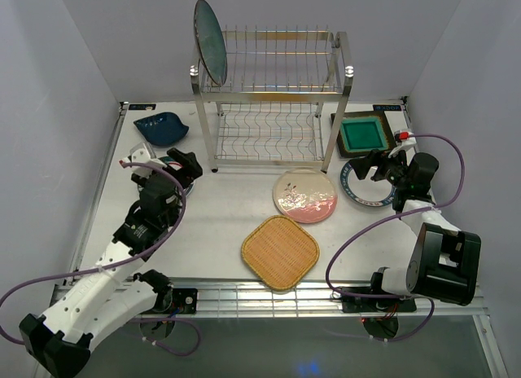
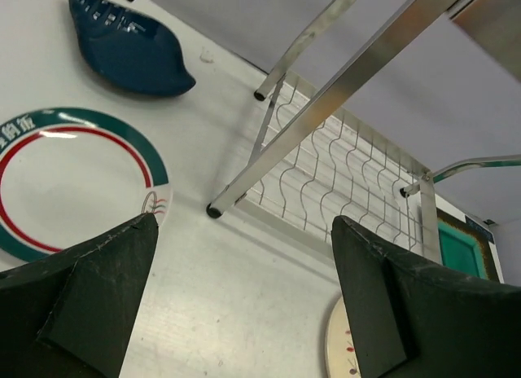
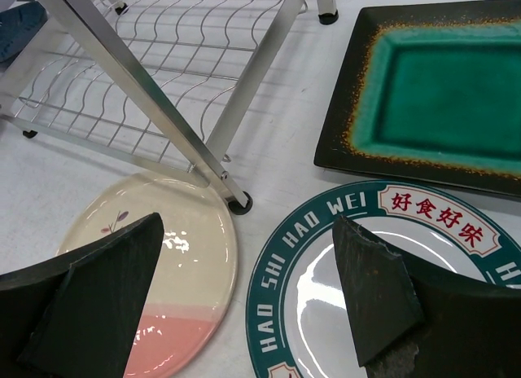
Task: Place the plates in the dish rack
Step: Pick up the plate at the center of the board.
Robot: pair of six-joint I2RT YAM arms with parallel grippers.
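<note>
From above, the dish rack (image 1: 273, 101) stands at the far middle of the counter (image 1: 220, 219). A dark teal plate (image 1: 210, 42) sits upright at the left end of its upper tier, and an orange woven plate (image 1: 280, 251) lies flat nearer the arms.

In the left wrist view, the left jaws are spread wide and empty above the counter. A red-and-green-rimmed white plate (image 2: 73, 182) lies beside them, with a blue leaf dish (image 2: 126, 44) beyond.

In the right wrist view, the right jaws gape wide and hold nothing, over a teal-rimmed white plate (image 3: 317, 288) and a pink-cream floral plate (image 3: 195, 268). A green square plate (image 3: 440, 85) lies farther off.
</note>
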